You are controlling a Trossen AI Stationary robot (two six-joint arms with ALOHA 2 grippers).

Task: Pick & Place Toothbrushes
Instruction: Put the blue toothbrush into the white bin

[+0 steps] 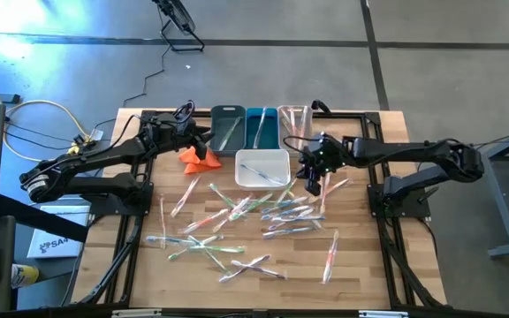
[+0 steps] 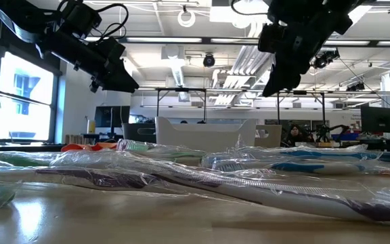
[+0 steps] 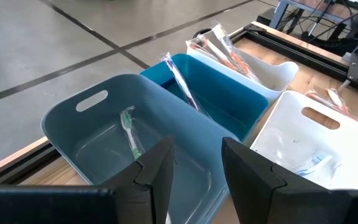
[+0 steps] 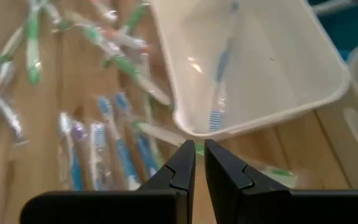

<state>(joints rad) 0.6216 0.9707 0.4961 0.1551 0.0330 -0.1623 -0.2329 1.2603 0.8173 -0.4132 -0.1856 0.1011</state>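
Many wrapped toothbrushes (image 1: 237, 221) with green, blue and pinkish handles lie scattered flat on the wooden table. My right gripper (image 4: 199, 158) hangs shut above those just right of the white bin (image 1: 262, 168), pointing steeply down beside the bin's near corner and touching nothing. A blue toothbrush (image 4: 219, 81) lies in that white bin. My left gripper (image 3: 194, 174) is open and empty in the air at the left rim of the grey-blue bin (image 3: 104, 137), where a green toothbrush (image 3: 130, 140) lies.
At the table's far edge, a teal bin (image 1: 261, 126) and a clear bin (image 1: 294, 124) with pinkish toothbrushes stand beside the grey-blue one. An orange folded cloth (image 1: 199, 157) lies left of the white bin. Black frame rails run along the table's sides.
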